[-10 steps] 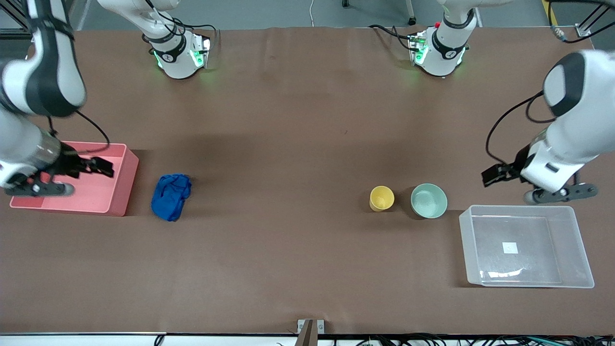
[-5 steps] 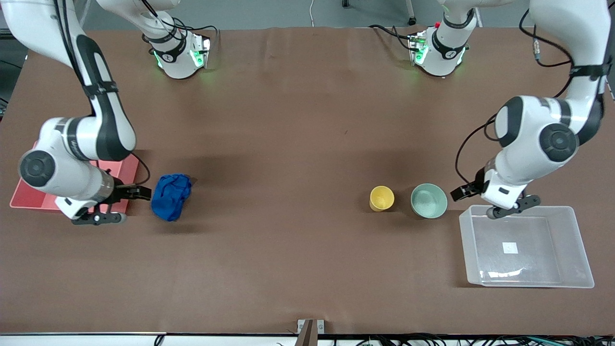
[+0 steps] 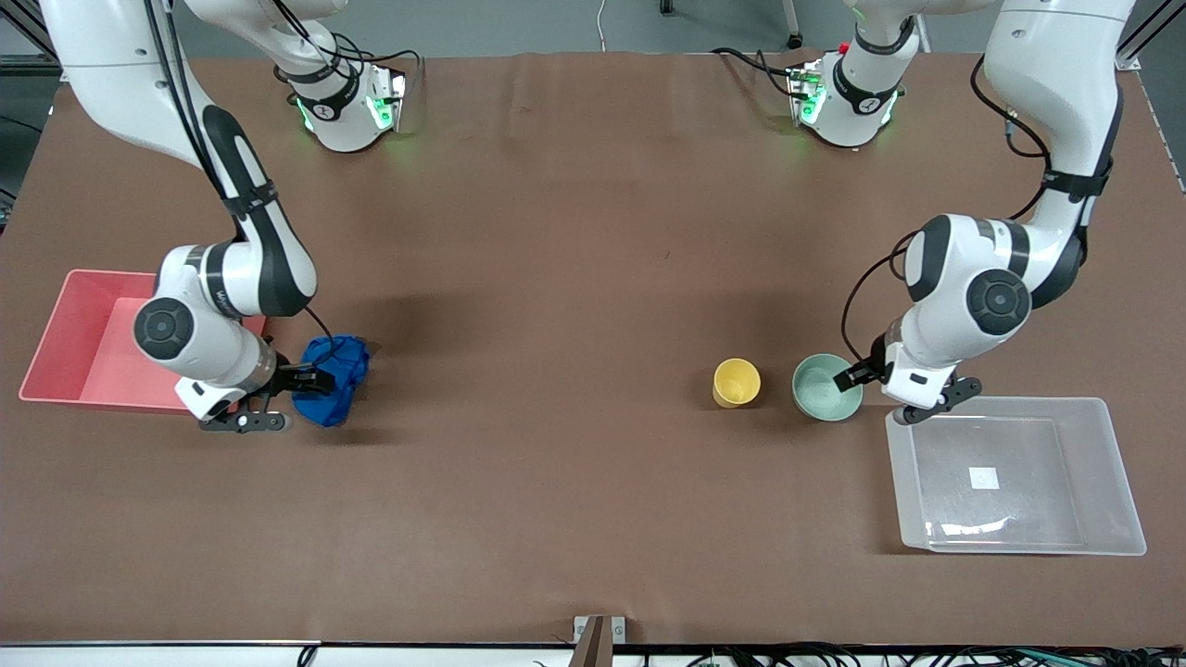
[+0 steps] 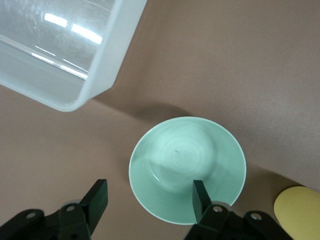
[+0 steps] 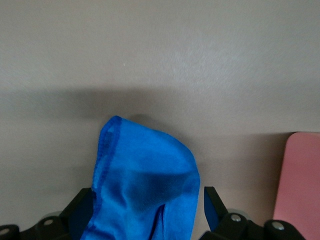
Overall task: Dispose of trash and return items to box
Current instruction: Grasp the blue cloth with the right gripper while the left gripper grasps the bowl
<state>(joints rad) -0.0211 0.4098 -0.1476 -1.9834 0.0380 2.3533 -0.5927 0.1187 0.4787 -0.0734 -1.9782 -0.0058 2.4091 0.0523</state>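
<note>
A big brown table (image 3: 574, 278) holds everything, with grey floor past its top edge. A pink bin (image 3: 83, 343) sits at the right arm's end, and the blue trash (image 3: 335, 375) lies just beside it. The yellow cup (image 3: 737, 382) and the green bowl (image 3: 825, 387) stand side by side, next to the clear box (image 3: 1015, 477) at the left arm's end. The right gripper (image 5: 147, 210) is wide open above the trash. The left gripper (image 4: 150, 197) is open, with one finger over the bowl's rim, holding nothing.
</note>
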